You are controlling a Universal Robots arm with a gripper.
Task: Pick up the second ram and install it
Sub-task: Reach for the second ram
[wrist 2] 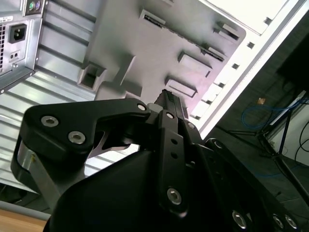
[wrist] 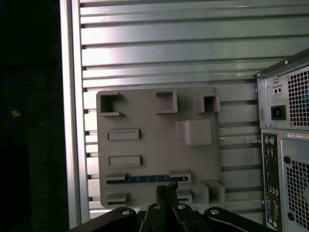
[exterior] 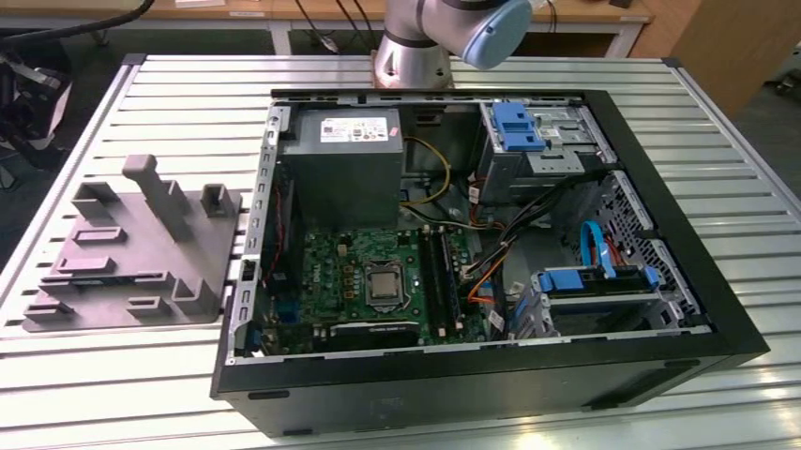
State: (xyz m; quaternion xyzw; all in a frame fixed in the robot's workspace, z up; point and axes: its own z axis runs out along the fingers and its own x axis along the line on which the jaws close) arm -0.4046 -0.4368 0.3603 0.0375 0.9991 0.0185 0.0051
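Second ram (wrist: 145,179) slotted in grey holder (wrist: 145,111), long axis along table slats (wrist: 169,48), gripper (wrist: 166,188) narrow, empty, well above

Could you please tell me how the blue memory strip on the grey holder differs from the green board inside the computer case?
The memory strip is blue, long and thin; the green board is broad. The memory strip rests in the grey holder outside the computer case; the green board lies inside it. Both are flat circuit boards.
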